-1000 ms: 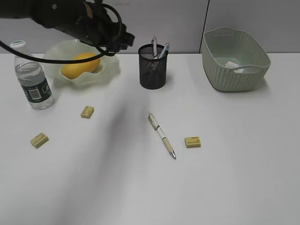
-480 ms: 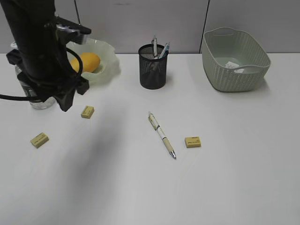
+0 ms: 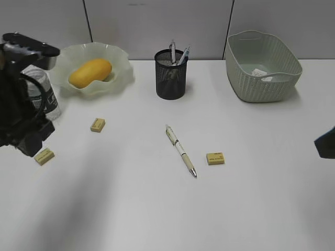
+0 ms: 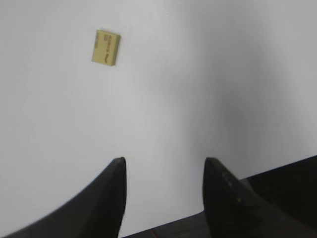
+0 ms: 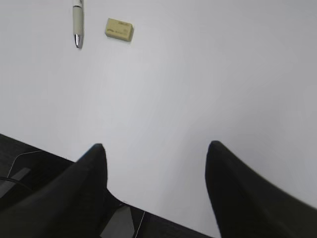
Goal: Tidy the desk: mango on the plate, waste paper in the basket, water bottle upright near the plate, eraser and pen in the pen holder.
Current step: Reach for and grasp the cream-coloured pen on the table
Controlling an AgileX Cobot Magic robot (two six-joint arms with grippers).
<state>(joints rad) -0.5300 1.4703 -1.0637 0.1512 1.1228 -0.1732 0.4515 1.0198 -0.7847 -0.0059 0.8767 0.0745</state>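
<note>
With mango (image 3: 90,72) on the plate (image 3: 121,57), bottle (image 3: 46,97) upright beside the plate and paper (image 3: 258,72) in the basket (image 3: 264,65), the erasers and pen looked to be what remained.

The left end effector (image 4: 163,166) hung released over the bare counter (image 3: 157,209), a yellow block eraser (image 4: 106,47) ahead of it. A good grasp would centre over the eraser and close across its short sides.

The pen (image 3: 180,150) lay in front of the pen holder (image 3: 170,74), another eraser (image 3: 214,158) just beside its tip. The right end effector (image 5: 154,148) was also released.
</note>
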